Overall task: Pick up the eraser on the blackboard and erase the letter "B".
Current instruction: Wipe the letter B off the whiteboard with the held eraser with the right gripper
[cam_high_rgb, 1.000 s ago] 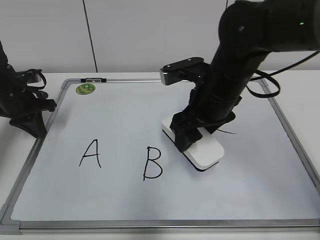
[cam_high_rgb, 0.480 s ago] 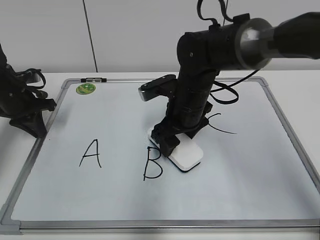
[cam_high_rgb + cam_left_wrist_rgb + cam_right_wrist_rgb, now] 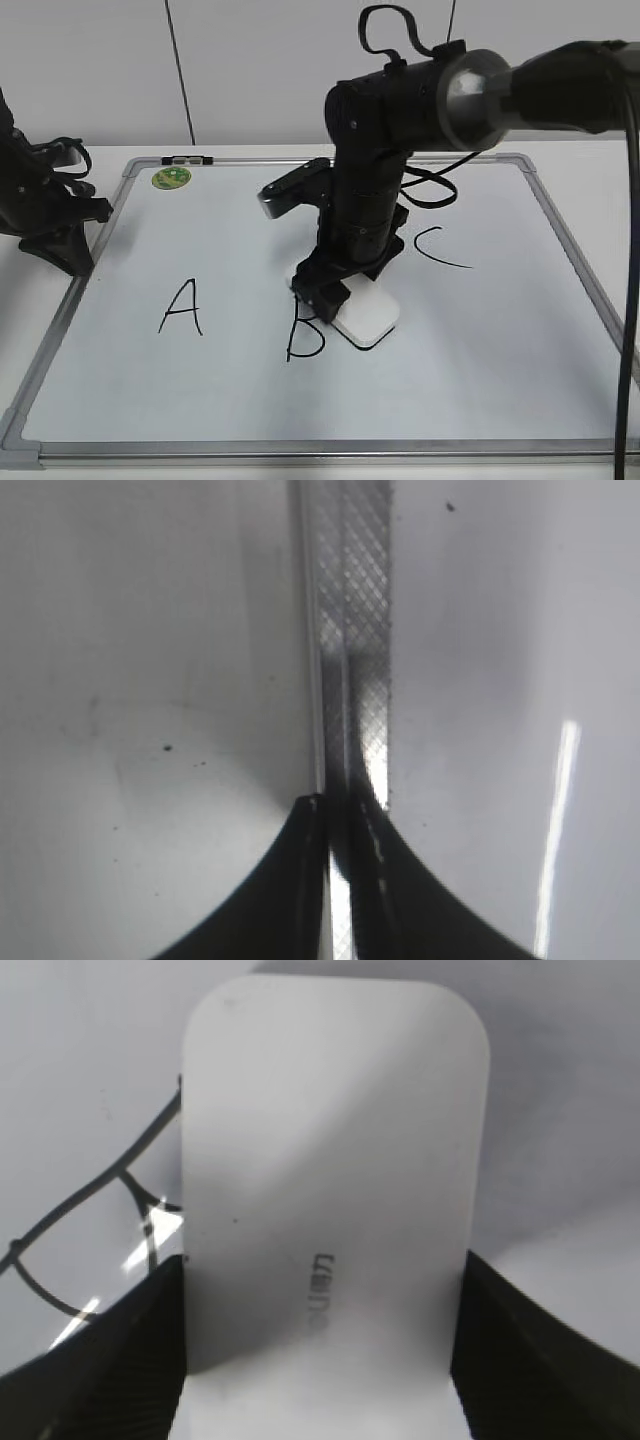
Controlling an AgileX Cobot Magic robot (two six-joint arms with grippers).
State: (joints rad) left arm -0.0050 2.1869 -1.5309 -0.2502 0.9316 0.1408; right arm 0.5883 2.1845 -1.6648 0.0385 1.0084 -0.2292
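One eraser (image 3: 366, 320) in right gripper (image 3: 330, 296)

The right tool (image 3: 322, 300) stands over the middle of the blackboard (image 3: 520, 330) with the eraser (image 3: 365, 320) between its jaws, right against the letter "B" (image 3: 303, 333), so this arm blocks the way across the centre. The left tool (image 3: 60, 245) sits on the board's left frame edge, beside the letter "A" (image 3: 181, 308). The board surface is free along the bottom and at the right below the letter "C" (image 3: 440, 250).
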